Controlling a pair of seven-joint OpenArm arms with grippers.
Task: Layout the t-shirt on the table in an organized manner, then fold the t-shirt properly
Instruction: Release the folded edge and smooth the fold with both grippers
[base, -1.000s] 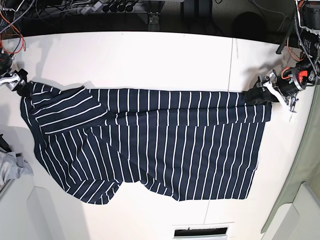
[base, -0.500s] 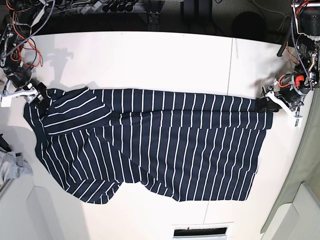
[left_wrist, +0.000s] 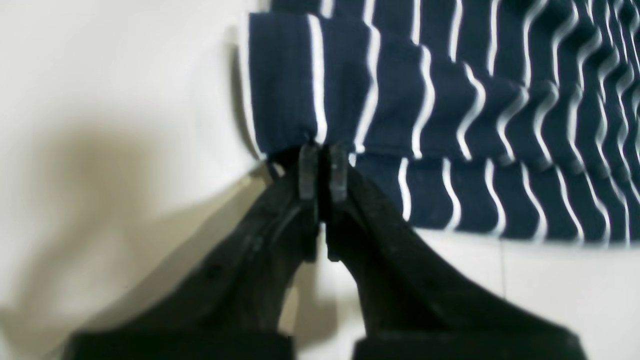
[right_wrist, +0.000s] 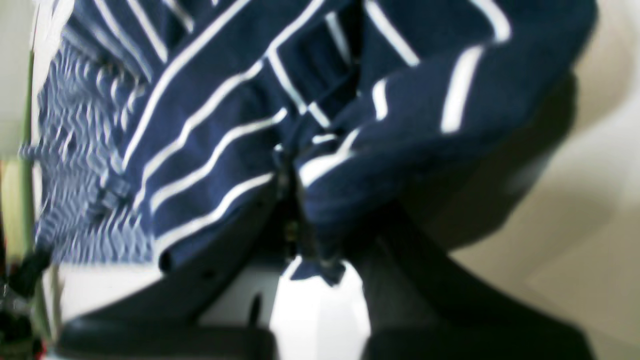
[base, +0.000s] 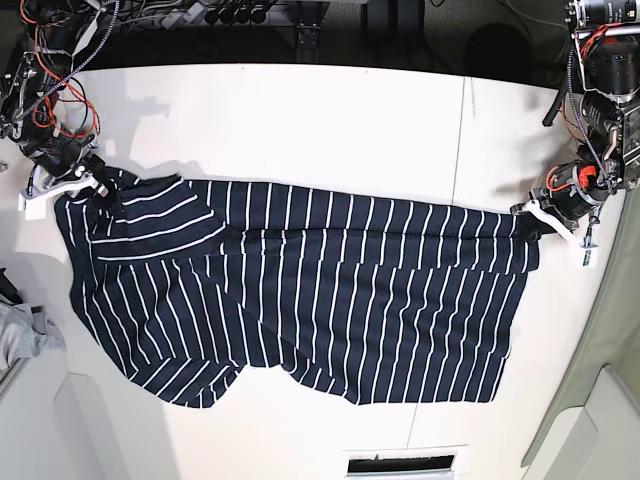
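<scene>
T-shirt (base: 300, 290) lies spread across the white counter (base: 300, 120), its top edge now drawn nearly straight between the two arms. On the view's left, the right pincer (base: 98, 190), spread a second ago, is pressed together on a bunched corner of the cloth and has shifted down and inward. On the view's right, the left pincer (base: 528, 215) has likewise gone from spread to pinching the hem corner. Both corners being held suggests the layout stage goes on: a lift or stretch to flatten the rumpled lower part before folding.
</scene>
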